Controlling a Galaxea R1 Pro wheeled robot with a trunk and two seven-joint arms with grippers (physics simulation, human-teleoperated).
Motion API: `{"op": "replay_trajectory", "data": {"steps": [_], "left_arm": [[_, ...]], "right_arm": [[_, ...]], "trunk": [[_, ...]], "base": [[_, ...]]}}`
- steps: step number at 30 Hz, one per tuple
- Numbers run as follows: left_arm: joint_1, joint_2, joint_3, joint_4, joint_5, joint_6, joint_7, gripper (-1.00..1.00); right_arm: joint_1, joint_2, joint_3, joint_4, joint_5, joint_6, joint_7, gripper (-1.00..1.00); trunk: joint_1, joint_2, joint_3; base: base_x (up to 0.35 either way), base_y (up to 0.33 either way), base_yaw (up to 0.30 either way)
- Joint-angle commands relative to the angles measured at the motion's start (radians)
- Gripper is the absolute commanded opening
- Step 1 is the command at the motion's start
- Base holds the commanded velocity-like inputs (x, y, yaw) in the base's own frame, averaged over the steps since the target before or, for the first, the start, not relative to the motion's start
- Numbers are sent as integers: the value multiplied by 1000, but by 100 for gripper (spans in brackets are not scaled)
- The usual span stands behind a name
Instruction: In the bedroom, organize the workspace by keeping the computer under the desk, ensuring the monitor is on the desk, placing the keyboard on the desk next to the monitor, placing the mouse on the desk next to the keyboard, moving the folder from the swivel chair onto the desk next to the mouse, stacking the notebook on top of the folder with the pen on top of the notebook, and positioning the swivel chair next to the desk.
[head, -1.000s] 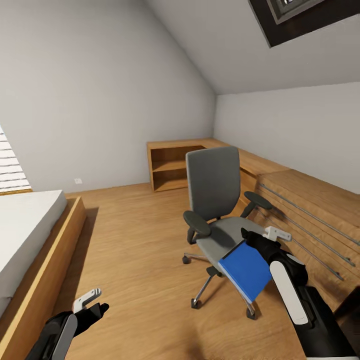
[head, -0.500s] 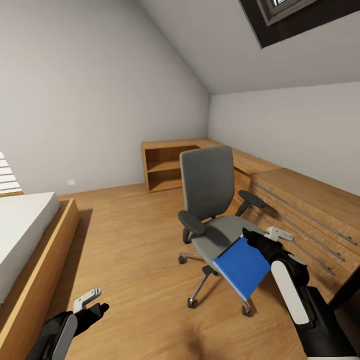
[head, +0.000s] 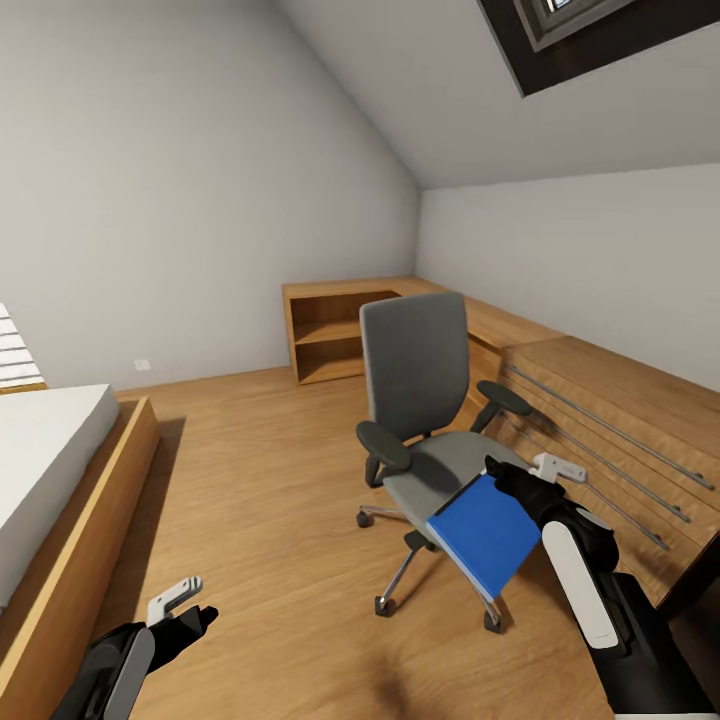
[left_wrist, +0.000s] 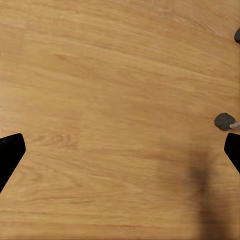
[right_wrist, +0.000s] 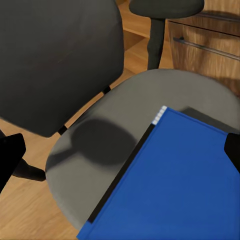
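My right gripper (head: 520, 487) is open and empty above the folder, which lies on the seat of the swivel chair (head: 425, 420), jutting out over its front; in the right wrist view the blue sheet (right_wrist: 170, 185) sits below my fingers with the grey seat showing beyond it, resting on the cushion. The step in hand, as I read it, is picking it up off the chair to take to the desk. To do it well I should take a firm grip, since a flat, stiff thing held by one edge may swing or slip, and level it before I turn. My left gripper (head: 180, 612) hangs low over the wooden floor (head: 270, 520), fingers spread and carrying nothing; the left wrist view shows bare boards and a chair caster (left_wrist: 224, 120) nearby. Around me: the bed (head: 50, 470) on my left, a wooden shelf unit (head: 335, 335) by the far wall, and a long wooden drawer chest (head: 610, 420) just beside my right arm. The chair's armrest (head: 503, 398) and that chest crowd my right side, so I should lift clear before swinging away.
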Motion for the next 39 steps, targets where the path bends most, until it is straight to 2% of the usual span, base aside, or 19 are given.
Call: {"op": "replay_trajectory", "data": {"steps": [1,12,27,32,36,39], "left_arm": [[0,0,0,-1,11,5,8,100],[0,0,-1,-1,11,5,8,100],[0,0,-1,-1,11,6,8,100],[0,0,-1,-1,11,6,8,100],[0,0,-1,-1,11,6,8,100],[0,0,0,-1,11,6,8,100]], "right_arm": [[-1,0,1,-2,-10,2,-9,100],[-1,-1,1,-2,-10,2,-9,100],[-1,0,0,-1,-11,2,-8,100],[-1,1,-12,0,-15,2,-8,100],[-1,1,-19,6,-39,2,-8,100],[-1,1,-22,11,-80,2,-8,100]], "trunk": [[0,0,-1],[0,0,-1],[0,0,-1],[0,0,-1],[0,0,-1],[0,0,-1]], "base": [[0,56,0],[0,201,-41],[0,30,-242],[0,1,-277],[0,0,-281],[0,0,-280]]}}
